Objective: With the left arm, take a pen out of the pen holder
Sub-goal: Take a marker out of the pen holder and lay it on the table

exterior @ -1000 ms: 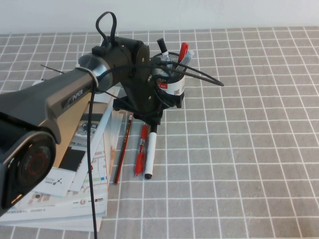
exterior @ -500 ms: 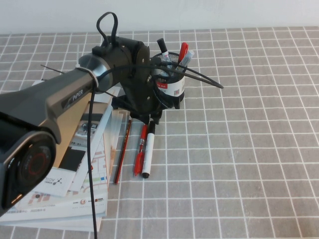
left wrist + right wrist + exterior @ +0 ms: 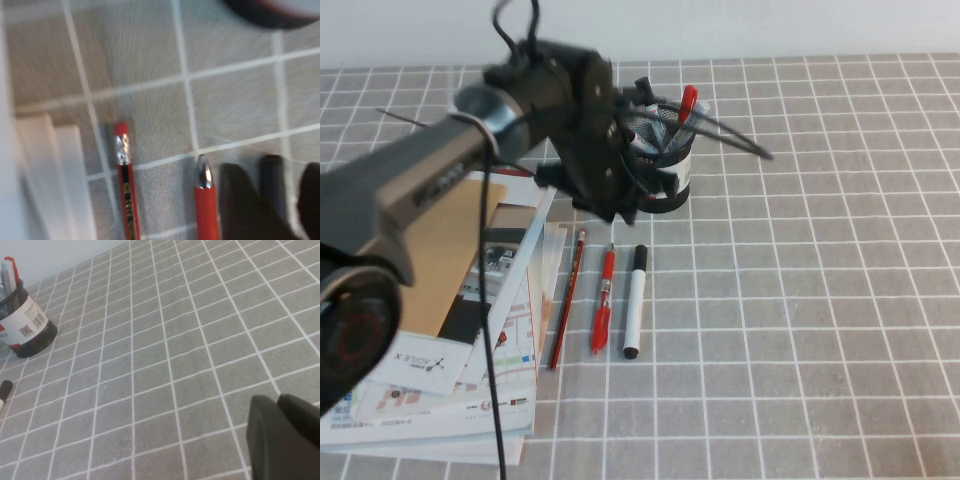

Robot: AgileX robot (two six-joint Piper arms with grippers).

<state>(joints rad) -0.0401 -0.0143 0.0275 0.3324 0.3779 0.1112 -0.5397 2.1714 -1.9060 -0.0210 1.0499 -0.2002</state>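
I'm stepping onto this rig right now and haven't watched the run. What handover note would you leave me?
Left gripper: open and holding nothing, above the tiles just in front of the pen holder.
Right gripper: parked over bare tiles off to the holder's right, with nothing seen in it.
Things: the white marker lies on the tiles beside a red pen and a pencil, next to the booklets. Other pens stand in the holder.
Done: the marker is out of the holder and released.
Left: probably only drawing the left arm back.

"AGILE X" on white card
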